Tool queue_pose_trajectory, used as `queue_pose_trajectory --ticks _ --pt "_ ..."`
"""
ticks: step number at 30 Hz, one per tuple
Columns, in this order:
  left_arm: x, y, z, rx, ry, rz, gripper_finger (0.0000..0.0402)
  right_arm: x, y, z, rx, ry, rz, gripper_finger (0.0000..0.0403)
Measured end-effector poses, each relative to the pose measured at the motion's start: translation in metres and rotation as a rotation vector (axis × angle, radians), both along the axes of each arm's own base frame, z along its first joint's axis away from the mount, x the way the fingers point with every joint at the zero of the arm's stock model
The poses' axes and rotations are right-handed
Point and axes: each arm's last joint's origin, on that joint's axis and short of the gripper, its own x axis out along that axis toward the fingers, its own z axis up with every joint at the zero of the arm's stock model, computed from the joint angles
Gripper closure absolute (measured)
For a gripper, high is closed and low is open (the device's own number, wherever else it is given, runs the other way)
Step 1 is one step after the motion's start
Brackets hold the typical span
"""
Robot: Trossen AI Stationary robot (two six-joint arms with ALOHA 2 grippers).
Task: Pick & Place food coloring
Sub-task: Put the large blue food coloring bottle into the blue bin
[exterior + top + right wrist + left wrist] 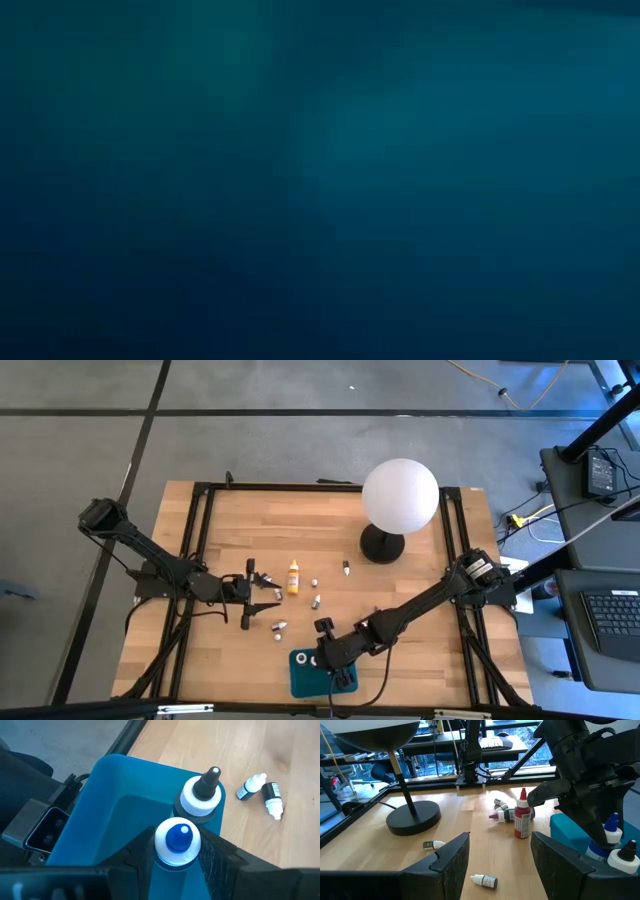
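The right tool point(175, 851) hangs over the teal tray point(300, 672) at the counter's point(240, 520) near edge, its dark fingers closed narrowly on the blue-tipped, white-capped bottle point(176, 840), which stands upright inside the tray. Just beside it, also upright in the tray, is a black-tipped bottle point(201, 795) with a white collar. On the wood beyond the tray lie two small dark bottles point(261, 791) with white caps, side by side. The left tool point(258, 592) waits raised over the counter's left half with its fingers point(451, 857) half open around nothing. Ahead of it a yellow bottle point(294, 577) lies on its side, and several tiny bottles lie scattered between it and the white globe lamp point(399, 497). The low view shows only blurred teal.
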Motion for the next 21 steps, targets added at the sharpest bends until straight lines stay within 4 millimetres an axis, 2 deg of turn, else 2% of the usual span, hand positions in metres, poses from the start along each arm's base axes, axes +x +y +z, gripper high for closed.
queue_pose_trajectory --ticks 11,15,21 --pt "0.0 0.0 0.0 0.0 0.0 0.0 0.0194 0.002 -0.003 -0.001 0.001 0.004 -0.005 0.0262" --pt "0.0 0.0 0.0 0.0 0.0 0.0 0.0194 0.005 -0.005 -0.007 -0.002 0.015 -0.011 0.0262" --pt "0.0 0.0 -0.001 -0.03 0.008 0.004 0.0194 0.01 -0.009 -0.012 0.06 0.038 0.002 0.0261"
